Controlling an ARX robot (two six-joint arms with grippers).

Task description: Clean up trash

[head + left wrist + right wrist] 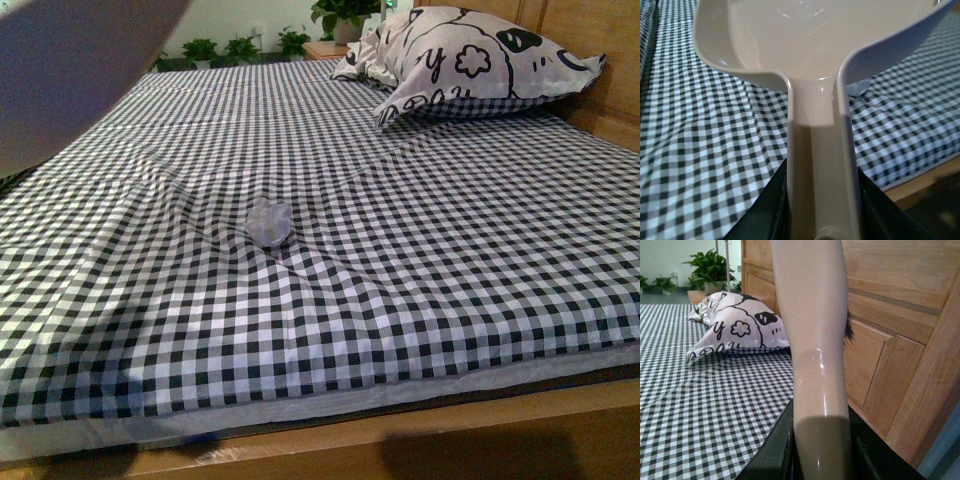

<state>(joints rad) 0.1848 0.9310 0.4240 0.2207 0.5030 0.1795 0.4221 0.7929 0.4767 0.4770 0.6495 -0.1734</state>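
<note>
The trash (270, 221), a small crumpled white paper wad, lies on the black-and-white checked bedsheet (420, 270) near the middle of the bed. A sliver of it (858, 88) shows under the dustpan's rim in the left wrist view. My left gripper (822, 210) is shut on the handle of the mauve-pink dustpan (810, 45), whose scoop hangs above the sheet; the pan fills the top left corner of the front view (70, 60). My right gripper (822, 450) is shut on the handle of the pink brush (815, 325). Dark bristles (849, 329) peek out behind the handle.
A black-and-white patterned pillow (470, 60) lies at the bed's far right, also in the right wrist view (735, 327). A wooden headboard (890, 340) runs along the right side. Potted plants (240, 45) stand beyond the bed. The wooden bed frame (400, 440) edges the near side.
</note>
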